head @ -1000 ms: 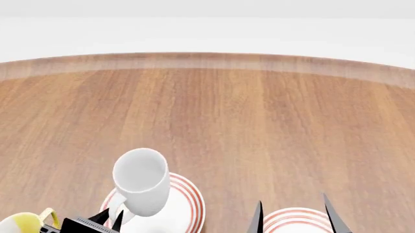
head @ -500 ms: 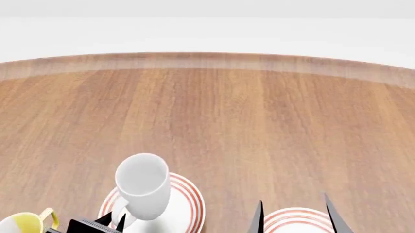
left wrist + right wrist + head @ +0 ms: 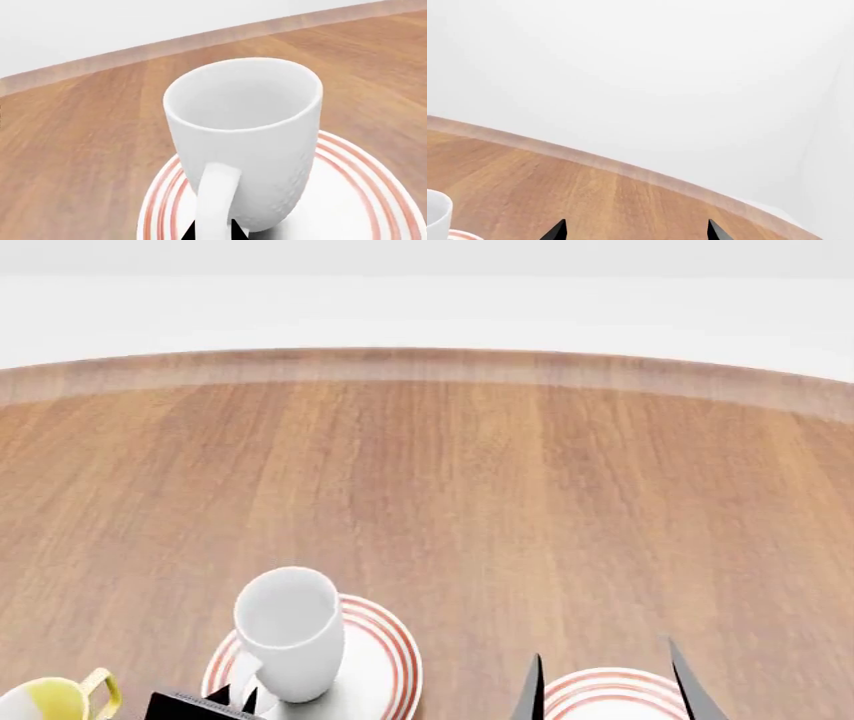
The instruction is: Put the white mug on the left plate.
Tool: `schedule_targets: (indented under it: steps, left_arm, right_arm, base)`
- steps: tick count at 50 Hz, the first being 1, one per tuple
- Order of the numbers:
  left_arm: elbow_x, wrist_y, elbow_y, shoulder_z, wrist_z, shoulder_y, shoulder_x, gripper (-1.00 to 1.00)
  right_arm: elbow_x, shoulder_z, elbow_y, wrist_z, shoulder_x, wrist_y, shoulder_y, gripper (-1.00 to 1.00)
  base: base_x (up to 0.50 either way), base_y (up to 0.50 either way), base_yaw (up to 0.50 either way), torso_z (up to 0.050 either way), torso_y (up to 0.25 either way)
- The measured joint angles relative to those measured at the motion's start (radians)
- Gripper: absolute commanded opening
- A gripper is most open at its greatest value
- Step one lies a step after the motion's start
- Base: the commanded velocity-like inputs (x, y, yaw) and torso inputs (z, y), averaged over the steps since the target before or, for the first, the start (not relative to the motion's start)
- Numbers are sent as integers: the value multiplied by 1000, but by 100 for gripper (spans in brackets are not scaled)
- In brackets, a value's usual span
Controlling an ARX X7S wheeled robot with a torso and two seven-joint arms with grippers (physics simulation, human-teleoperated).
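Note:
The white mug (image 3: 290, 632) is tall, all white, and stands over the left plate (image 3: 380, 640), a white plate with red rings, at the bottom left of the head view. It fills the left wrist view (image 3: 247, 135), low over the plate (image 3: 360, 190). My left gripper (image 3: 213, 234) is shut on the mug's loop handle (image 3: 215, 200); its black tips flank the handle. In the head view the left gripper (image 3: 230, 700) shows just below the mug. My right gripper (image 3: 607, 675) is open and empty above the right plate (image 3: 607, 690); its tips stand wide apart in the right wrist view (image 3: 635, 231).
A yellow mug with white inside and yellow handle (image 3: 60, 698) stands at the bottom left corner. The round wooden table (image 3: 454, 480) stretches far ahead, with its far edge (image 3: 427, 365) against a white background.
The white mug has come down toward the left plate, held by my left gripper, and turned more upright. The right gripper has not moved.

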Motion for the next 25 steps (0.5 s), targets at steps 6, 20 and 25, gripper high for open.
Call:
schedule_targets:
  steps: [6, 20, 25]
  left_arm:
    - [-3, 10, -22, -4, -5, -10, 6, 100]
    - [-11, -78, 176, -7, -19, 57, -16, 100]
    - [-27, -187, 445, -12, -35, 149, -47, 100]
  right_arm:
    - [0, -2, 1, 1, 1, 0, 1, 100]
    - [2, -5, -3, 4, -1, 5, 8, 100]
    - [2, -3, -12, 11, -5, -4, 12, 100]
  base:
    - [0, 0, 0, 0, 0]
    - [0, 0, 0, 0, 0]
    - [0, 0, 0, 0, 0]
